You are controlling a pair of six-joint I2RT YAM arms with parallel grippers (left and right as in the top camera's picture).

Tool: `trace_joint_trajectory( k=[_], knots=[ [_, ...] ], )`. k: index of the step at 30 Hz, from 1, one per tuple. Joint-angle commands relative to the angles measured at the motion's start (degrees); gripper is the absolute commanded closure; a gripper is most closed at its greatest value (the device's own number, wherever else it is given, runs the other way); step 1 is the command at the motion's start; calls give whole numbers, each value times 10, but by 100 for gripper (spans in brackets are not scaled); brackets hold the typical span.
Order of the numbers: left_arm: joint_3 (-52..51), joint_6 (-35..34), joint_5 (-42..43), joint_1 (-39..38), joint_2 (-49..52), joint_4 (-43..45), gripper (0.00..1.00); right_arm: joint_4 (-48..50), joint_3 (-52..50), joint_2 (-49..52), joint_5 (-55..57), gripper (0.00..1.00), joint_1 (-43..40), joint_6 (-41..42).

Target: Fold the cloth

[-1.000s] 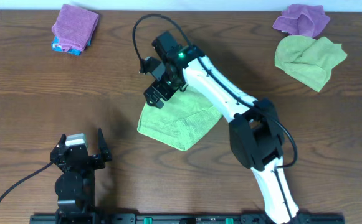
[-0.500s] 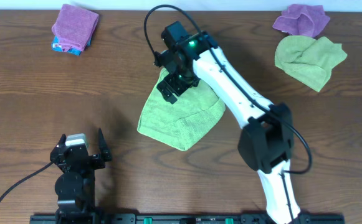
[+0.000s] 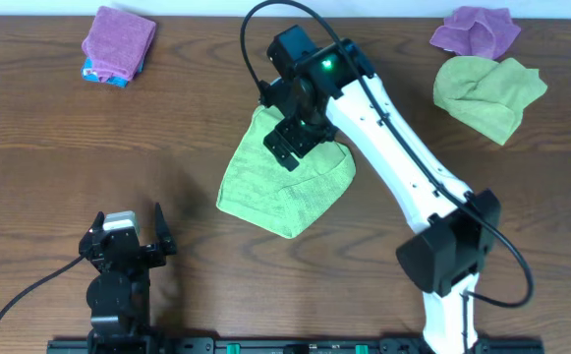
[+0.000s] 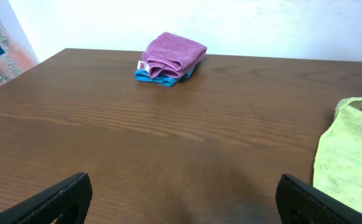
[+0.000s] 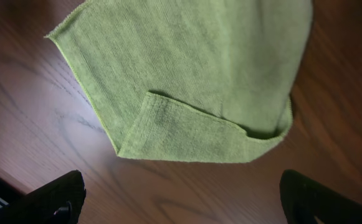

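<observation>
Cloth (image 3: 265, 187): middle of the counter (image 3: 69, 147), one corner doubled over, outline lopsided.
Right hand (image 3: 290, 147): spread, empty, hovering above it.
Left hand (image 3: 128, 228): spread, empty, well apart.
Remaining: probably a tidier fold.

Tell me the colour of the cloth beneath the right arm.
The cloth is plain lime green, best seen in the right wrist view.

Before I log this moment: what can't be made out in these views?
- Cloth, overhead: part of it is hidden under the right pincer and its arm.
- Cloth, left wrist: cut off by the right edge.
- Blue item, overhead: mostly covered by the purple cloth, so it can't be identified.
- Right wrist: pincer fingers are cut off by the bottom edge.
</observation>
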Motion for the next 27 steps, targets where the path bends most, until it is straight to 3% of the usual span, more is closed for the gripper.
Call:
trace_joint_trajectory(
  k=[1,6,13,27],
  knots=[
    [-16,8,-10,3,-3,-5,5,-2,-2,-61,15,1,3,10],
    [-16,8,-10,3,-3,-5,5,-7,-38,-112,47,1,3,20],
    [-16,8,-10,3,-3,-5,5,66,-182,-218,62,1,0,50],
    [-16,8,-10,3,-3,-5,5,142,-371,-402,62,1,-75,96]
  ],
)
